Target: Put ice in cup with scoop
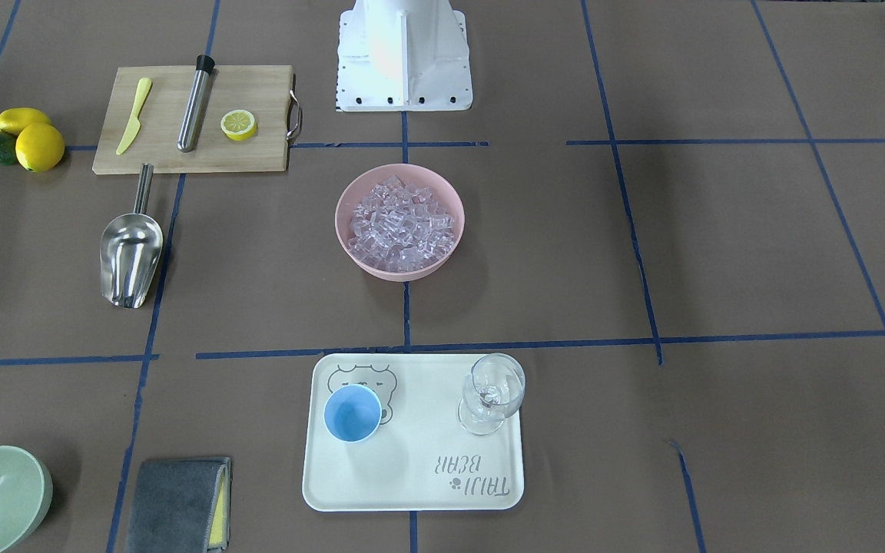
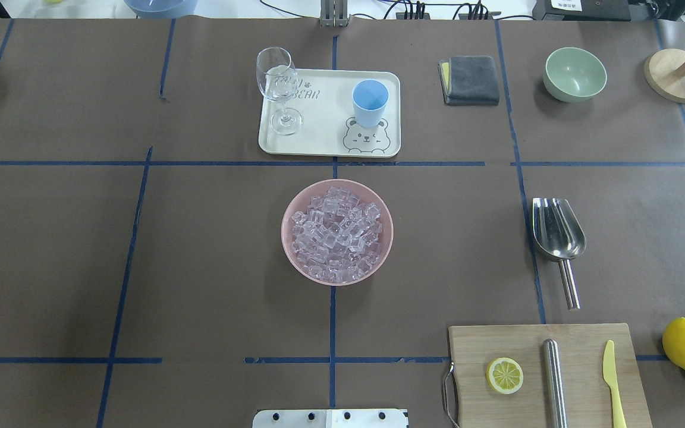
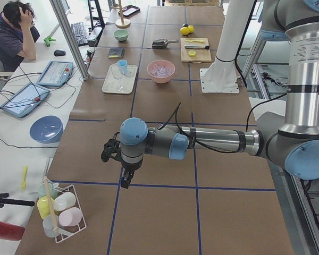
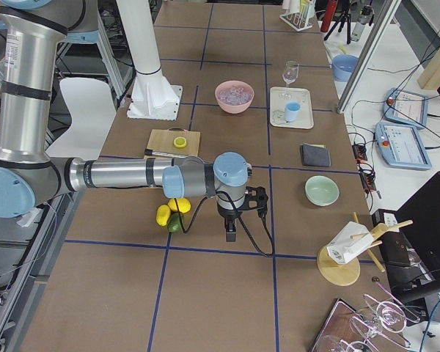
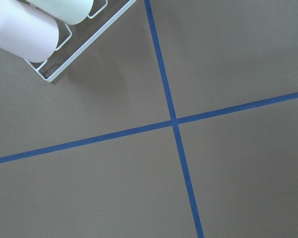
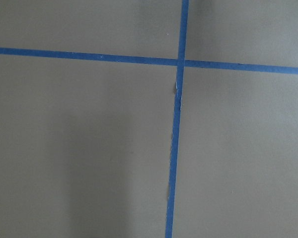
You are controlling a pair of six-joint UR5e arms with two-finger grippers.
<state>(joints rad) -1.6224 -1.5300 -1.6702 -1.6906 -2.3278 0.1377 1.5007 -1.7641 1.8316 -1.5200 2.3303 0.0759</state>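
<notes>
The ice (image 2: 336, 232) fills a pink bowl (image 2: 291, 238) at the table's middle. On a cream tray (image 2: 324, 128) beyond it, the light-blue cup (image 2: 370, 102) stands upright and empty. The steel scoop (image 2: 556, 229) lies flat on the table at the overhead view's right, handle toward the robot, with nothing holding it. Off to the table's left end, my left gripper (image 3: 126, 180) hangs over bare paper. Past the lemons at the right end hangs my right gripper (image 4: 230, 233). Both are wide open. Both wrist views show brown paper and blue tape, the left one also a corner of the wire rack with cups.
A stemmed glass (image 2: 278, 83) shares the tray. A wooden board (image 2: 527, 356) carries a lemon slice, a steel cylinder and a yellow knife. Lemons (image 2: 684, 343), a green bowl (image 2: 574, 74) and a grey cloth (image 2: 471, 79) lie on the right. A wire rack (image 5: 64, 54) sits near the left gripper.
</notes>
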